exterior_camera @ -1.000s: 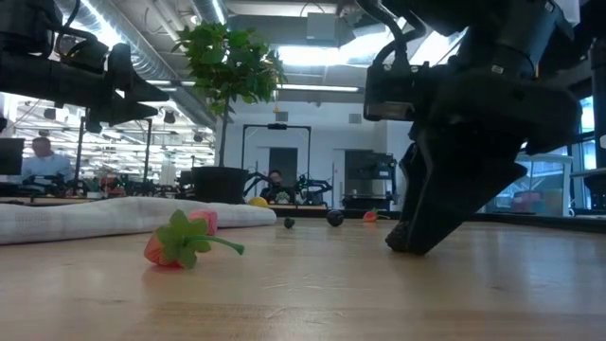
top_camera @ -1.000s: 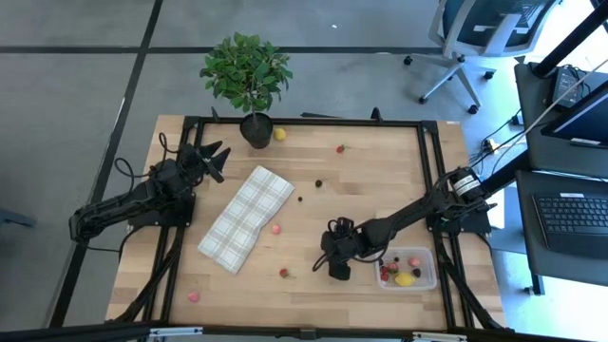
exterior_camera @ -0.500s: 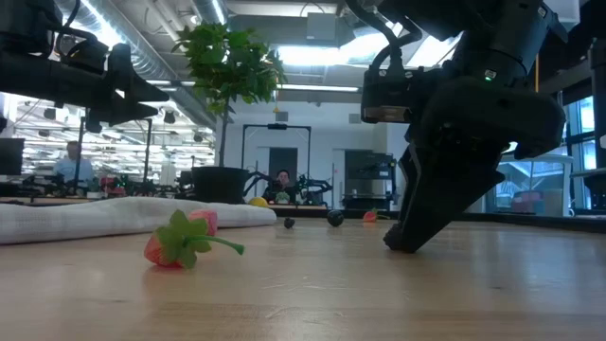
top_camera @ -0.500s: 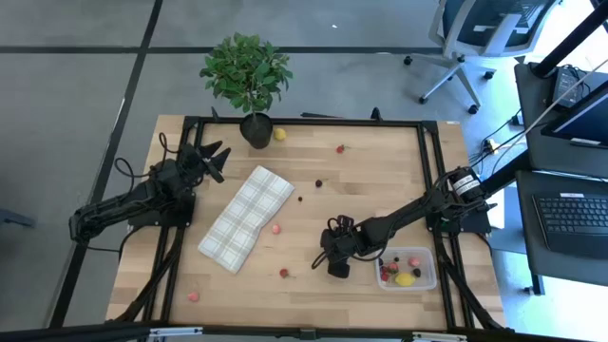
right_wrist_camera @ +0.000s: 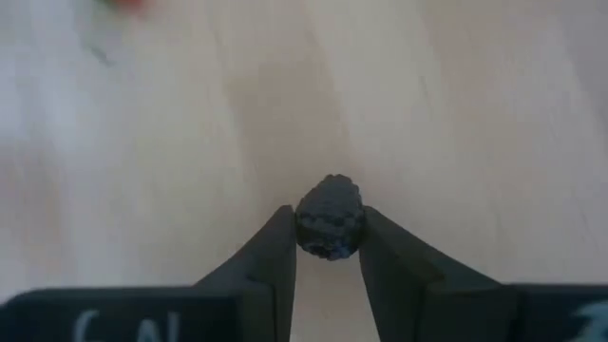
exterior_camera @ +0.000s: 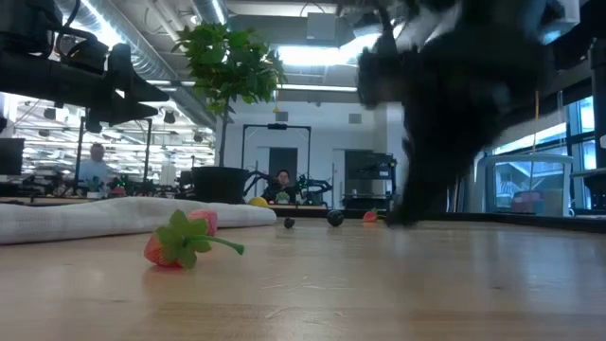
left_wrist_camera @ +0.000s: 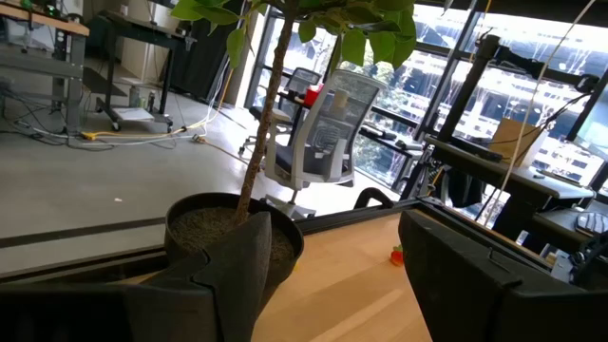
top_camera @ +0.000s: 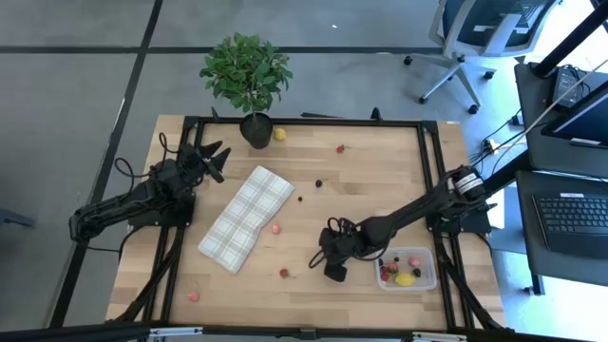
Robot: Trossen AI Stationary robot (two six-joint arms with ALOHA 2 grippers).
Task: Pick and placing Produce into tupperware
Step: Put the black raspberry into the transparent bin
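Wooden table [top_camera: 380,176] in a black frame, grey floor around it, a potted plant [top_camera: 246,74] at the far edge and a plaid cloth [top_camera: 247,218] lying left of the middle. Near the front right corner sits the clear tub [top_camera: 408,269] with a few pieces already inside – a yellow lemon and some red and dark bits.

Right gripper [top_camera: 332,269] is low over the table just left of the tub, its fingers [right_wrist_camera: 271,261] closed on a dark berry [right_wrist_camera: 330,217], which sits pinched between the two tips above the bare wood.

Other fruit pieces lie scattered well apart: a strawberry [top_camera: 283,273] near the front, left of the right gripper, another pink piece [top_camera: 276,228] just beside the cloth, one [top_camera: 194,295] at the front left, two dark berries [top_camera: 318,183] in the middle, a red piece [top_camera: 340,148] towards the back and a lemon [top_camera: 279,134] beside the plant pot.

Left gripper [top_camera: 211,158] waits at the back left, raised, fingers spread open – nothing between them
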